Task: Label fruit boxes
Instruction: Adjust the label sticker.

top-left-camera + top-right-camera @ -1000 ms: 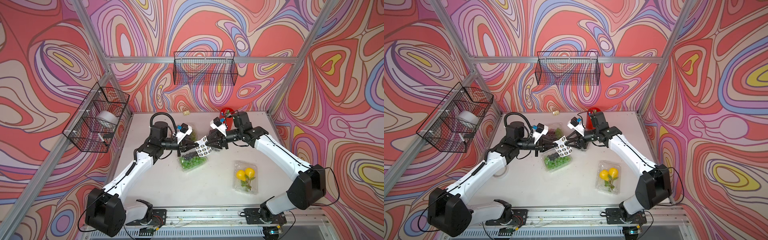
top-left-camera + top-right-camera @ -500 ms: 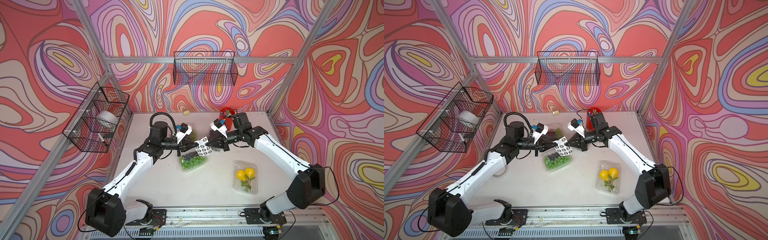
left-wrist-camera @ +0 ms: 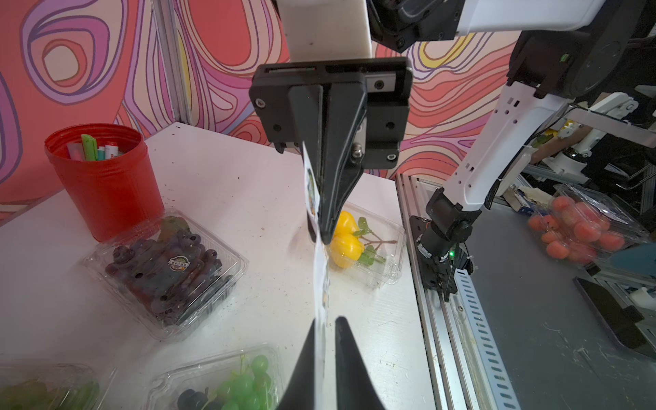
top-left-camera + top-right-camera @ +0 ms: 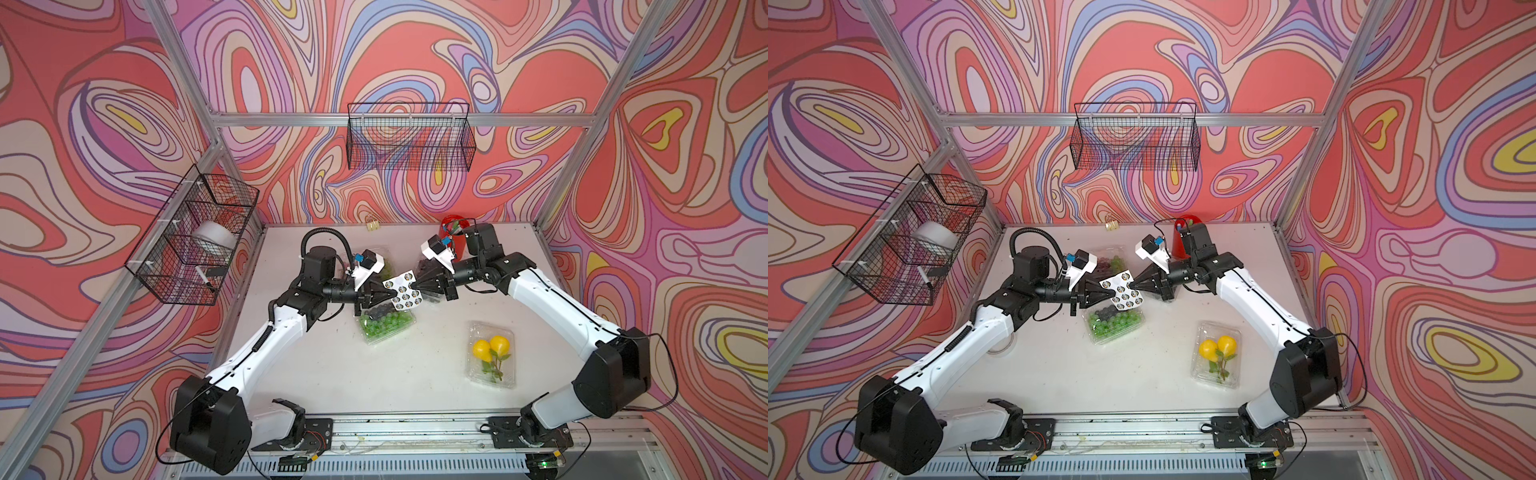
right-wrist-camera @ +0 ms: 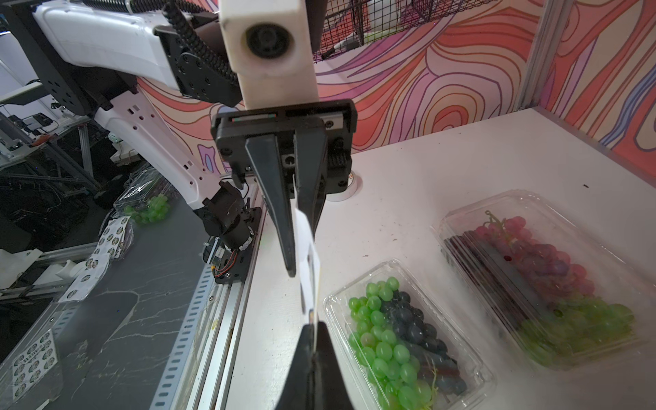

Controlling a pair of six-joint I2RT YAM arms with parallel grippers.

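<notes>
A white sticker sheet point(image 4: 403, 289) point(image 4: 1121, 289) hangs in the air above the box of green and dark grapes point(image 4: 386, 324) point(image 5: 397, 337). My left gripper point(image 4: 388, 293) point(image 3: 324, 321) is slightly open around one edge, and my right gripper point(image 4: 417, 286) point(image 5: 314, 324) is shut on the opposite edge, tip to tip. The box of red and green grapes point(image 4: 1113, 262) point(image 5: 539, 277) lies behind the left wrist. A box of purple grapes point(image 3: 167, 269) carries a round sticker point(image 3: 178, 263). The box with two yellow fruits point(image 4: 492, 355) point(image 3: 365, 245) sits near the front right.
A red pen cup point(image 4: 453, 226) point(image 3: 103, 177) stands at the back of the table, behind the right wrist. Wire baskets hang on the back wall point(image 4: 409, 137) and the left wall point(image 4: 191, 241). A small yellow clip point(image 4: 372, 225) lies at the back edge.
My right gripper has closed its jaws on the sheet's edge. The left gripper and the sheet have barely moved.
</notes>
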